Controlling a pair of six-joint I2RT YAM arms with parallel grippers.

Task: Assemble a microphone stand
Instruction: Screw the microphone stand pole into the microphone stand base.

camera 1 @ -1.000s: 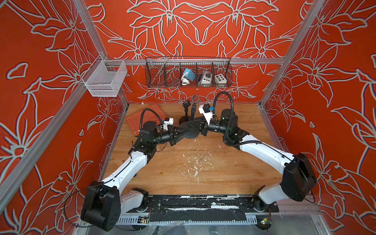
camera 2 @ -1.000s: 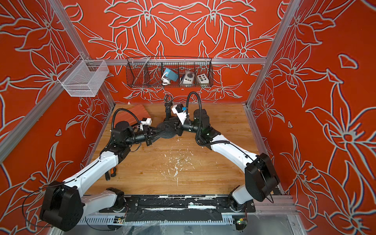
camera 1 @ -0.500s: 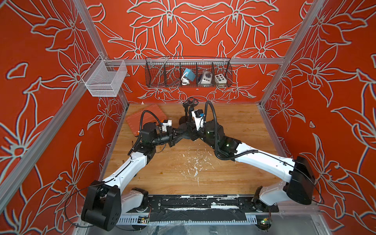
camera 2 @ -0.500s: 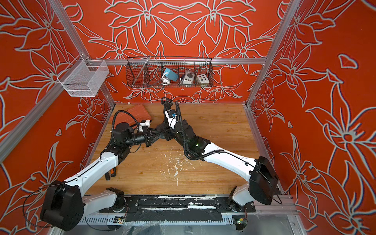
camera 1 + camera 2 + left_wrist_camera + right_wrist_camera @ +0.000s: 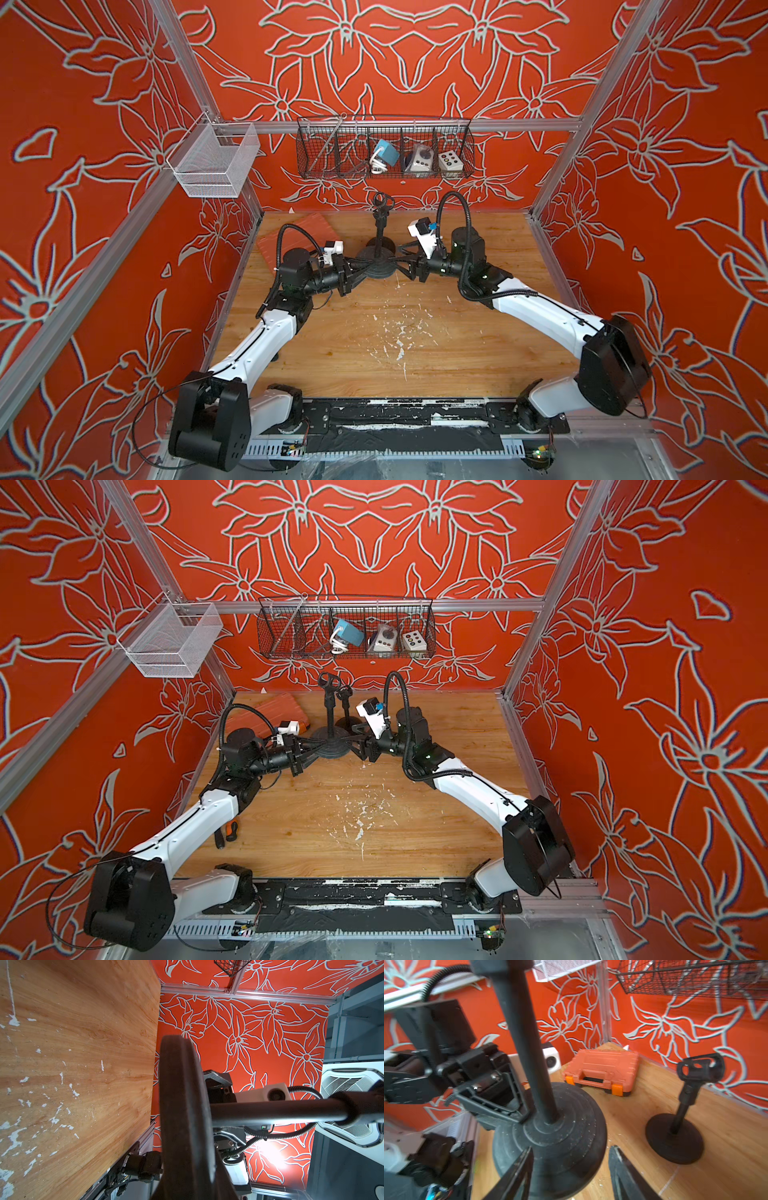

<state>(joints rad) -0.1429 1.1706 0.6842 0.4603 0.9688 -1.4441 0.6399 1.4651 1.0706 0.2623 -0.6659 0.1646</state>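
The microphone stand's round black base (image 5: 379, 269) (image 5: 332, 748) (image 5: 550, 1142) is at the back middle of the table. Its pole (image 5: 527, 1043) (image 5: 270, 1111) rises to a clip (image 5: 328, 681). My left gripper (image 5: 360, 266) (image 5: 316, 746) (image 5: 187, 1188) is shut on the base's left rim, which fills its wrist view edge-on (image 5: 182, 1105). My right gripper (image 5: 400, 260) (image 5: 353, 740) (image 5: 571, 1167) is open at the base's right rim. One of its fingers (image 5: 519, 1167) is over the base and the other is beside it over the wood. A second, shorter stand (image 5: 346, 717) (image 5: 675, 1138) stands just behind.
An orange tool case (image 5: 291, 239) (image 5: 602, 1070) lies at the back left. A black wire basket (image 5: 384, 149) with small devices and a white mesh basket (image 5: 212, 162) hang on the walls. A screwdriver (image 5: 226, 833) lies by the left arm. White scuffs mark the table (image 5: 395, 332).
My right gripper's jaws went from shut to open at the base's rim. The right arm swung left and came back. The left gripper stayed clamped on the base.
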